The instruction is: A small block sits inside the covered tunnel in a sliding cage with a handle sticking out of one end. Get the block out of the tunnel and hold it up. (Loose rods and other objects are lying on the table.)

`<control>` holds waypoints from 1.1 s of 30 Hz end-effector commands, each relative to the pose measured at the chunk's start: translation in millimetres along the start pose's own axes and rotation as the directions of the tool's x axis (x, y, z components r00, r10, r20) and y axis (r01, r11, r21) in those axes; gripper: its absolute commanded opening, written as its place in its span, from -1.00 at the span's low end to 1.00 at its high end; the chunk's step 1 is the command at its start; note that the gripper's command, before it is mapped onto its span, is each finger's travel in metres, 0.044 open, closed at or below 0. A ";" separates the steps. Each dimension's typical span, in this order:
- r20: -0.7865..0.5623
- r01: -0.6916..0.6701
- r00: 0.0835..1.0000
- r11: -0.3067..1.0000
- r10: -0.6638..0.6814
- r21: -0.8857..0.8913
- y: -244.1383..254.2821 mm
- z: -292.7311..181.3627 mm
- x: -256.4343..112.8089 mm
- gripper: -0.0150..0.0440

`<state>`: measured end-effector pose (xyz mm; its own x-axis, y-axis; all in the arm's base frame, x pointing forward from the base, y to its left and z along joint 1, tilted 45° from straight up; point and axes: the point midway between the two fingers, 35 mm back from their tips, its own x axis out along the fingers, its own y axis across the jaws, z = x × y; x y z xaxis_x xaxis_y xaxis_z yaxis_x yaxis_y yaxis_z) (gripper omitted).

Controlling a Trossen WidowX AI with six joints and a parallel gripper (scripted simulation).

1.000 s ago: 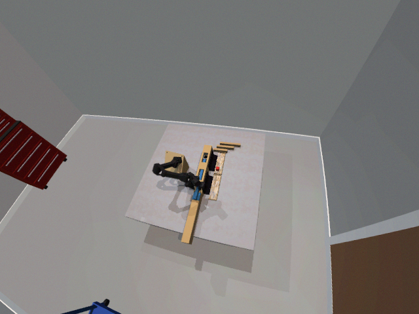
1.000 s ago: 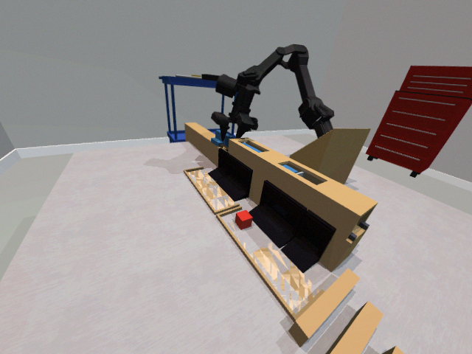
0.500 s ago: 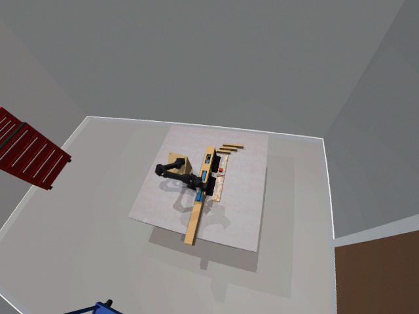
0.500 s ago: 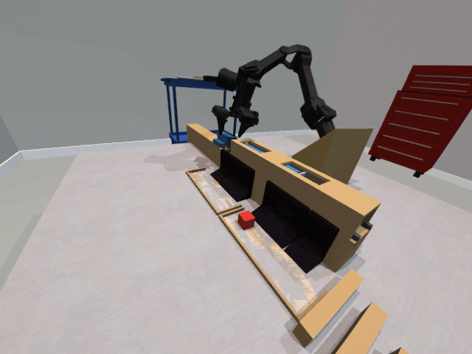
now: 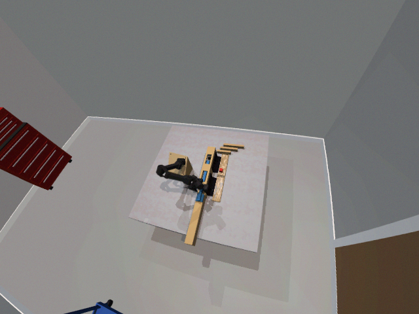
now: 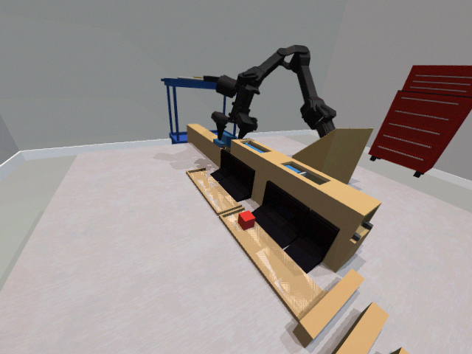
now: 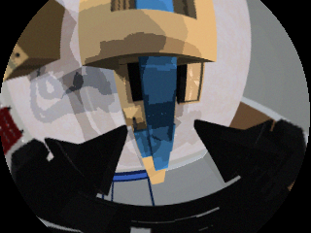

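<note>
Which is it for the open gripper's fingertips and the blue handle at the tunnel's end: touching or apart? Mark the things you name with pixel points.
Apart. The wrist view shows the gripper's (image 5: 201,189) (image 6: 230,138) (image 7: 161,124) fingertips spread, with a gap on each side of the blue handle (image 7: 159,97).

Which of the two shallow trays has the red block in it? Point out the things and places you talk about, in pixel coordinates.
The tray (image 5: 224,161) (image 6: 265,247) nearer the loose rods; the other holds no block.

In the exterior view, air lay between the spread fingers of the gripper, above the blue piece. On the near right, the tunnel's roof blocked a low pass; its windows left openings from above. Wooden rods obstructed the near right table.
</note>
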<state>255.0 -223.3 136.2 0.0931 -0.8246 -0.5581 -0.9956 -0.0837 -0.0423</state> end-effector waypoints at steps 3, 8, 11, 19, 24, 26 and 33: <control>0.003 -0.001 1.000 1.000 0.001 -0.009 3.2 3.9 10.6 1.00; -0.001 0.000 1.000 1.000 0.000 0.000 1.5 1.0 6.1 0.64; -0.001 0.000 1.000 1.000 0.000 0.000 1.5 1.0 6.1 0.38; -0.001 0.000 1.000 1.000 0.000 0.000 1.5 1.0 6.1 -0.27; 0.000 0.000 1.000 1.000 0.000 0.000 1.4 2.7 6.0 -0.49; 0.001 0.000 1.000 1.000 0.000 -0.001 1.1 6.5 5.9 -0.49; 0.005 -0.001 1.000 1.000 0.001 -0.003 0.4 29.3 4.8 -0.49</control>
<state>251.8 -226.0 128.6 0.0726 -0.8436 -0.5321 -0.9973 -0.0565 -0.0464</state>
